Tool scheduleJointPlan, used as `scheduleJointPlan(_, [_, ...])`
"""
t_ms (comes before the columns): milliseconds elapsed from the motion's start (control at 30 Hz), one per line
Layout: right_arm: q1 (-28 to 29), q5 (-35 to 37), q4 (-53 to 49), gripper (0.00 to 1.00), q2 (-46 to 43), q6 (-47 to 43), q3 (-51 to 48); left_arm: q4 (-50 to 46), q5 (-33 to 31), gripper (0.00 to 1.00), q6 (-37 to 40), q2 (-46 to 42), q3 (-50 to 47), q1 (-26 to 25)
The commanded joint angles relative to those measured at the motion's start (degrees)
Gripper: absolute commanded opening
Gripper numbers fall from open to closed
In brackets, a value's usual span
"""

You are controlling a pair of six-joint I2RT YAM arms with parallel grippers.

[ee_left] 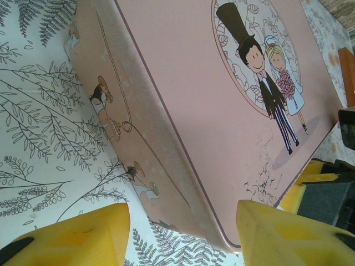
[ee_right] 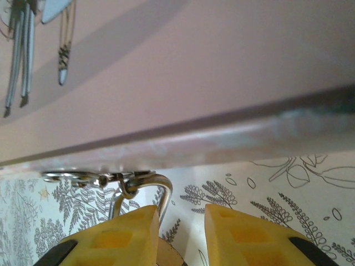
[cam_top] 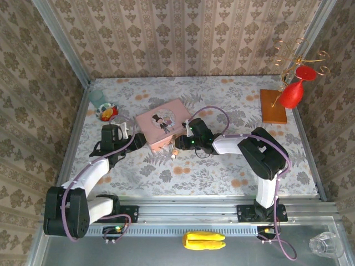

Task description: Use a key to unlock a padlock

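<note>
**Padlock at the right claw, hard by the tin**

From above, the pink tin [cam_top: 161, 123] sits mid-table, with the left gripper [cam_top: 142, 142] and right gripper [cam_top: 178, 144] at its near edge.
Left wrist: the fingers are spread wide, the tin's corner between them.
Right wrist: the padlock [ee_right: 164, 205] lies between the fingers, shackle pointing ahead, with a ring [ee_right: 69, 177] hooked on. Gripped or not, I cannot tell. The tin's rim crowds it.

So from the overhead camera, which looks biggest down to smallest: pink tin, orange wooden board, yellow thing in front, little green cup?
1. Pink rectangular tin with the cartoon couple.
2. Orange-brown flat wooden board and yellow plastic object: too alike to rank.
3. Pale green translucent cup.
</note>
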Motion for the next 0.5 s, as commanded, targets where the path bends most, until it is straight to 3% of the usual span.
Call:
scheduleJointPlan(0, [-0.58, -0.77, 3.77, 0.30, -1.00, 1.81, -2.31, 2.12, 1.10, 0.54, -1.02, 0.03, -0.26, 0.58])
scheduleJointPlan(467, [-0.50, -3.68, 10.10, 0.31, 2.43, 5.98, -2.74, 2.68, 1.01, 0.54, -1.76, -0.15, -0.66, 0.73])
